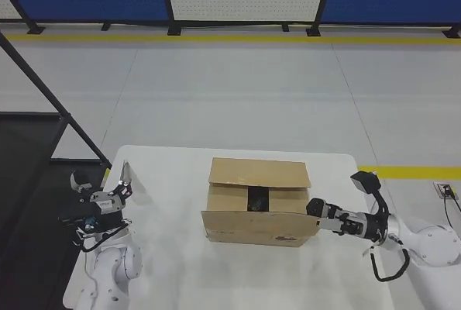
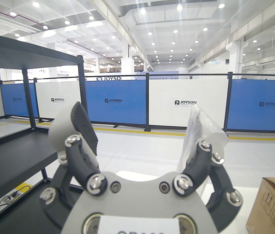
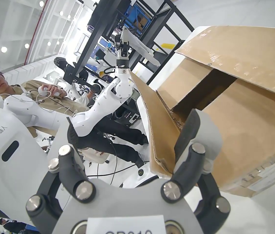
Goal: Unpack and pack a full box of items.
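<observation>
— Where is the box?

— On the table, with an arm on either side of it. Its top flaps are partly lifted, and the gap between them is too dark to show what lies inside.

— And the right pincer?

— At the box's right near corner, spread wide. The edge of a flap stands between its fingers, not pinched, and one finger lies against the box's wall.

— What could go wrong?

— If it closes and pulls, the whole box may slide or tip instead of the flap folding, since nothing steadies it. The cardboard edge looks worn and might tear.

— Could the left pincer help?

— It is well off to the box's left, raised and spread, with a clear plastic film clinging to one finger. That film could slip a later grip or drop into the box.
</observation>
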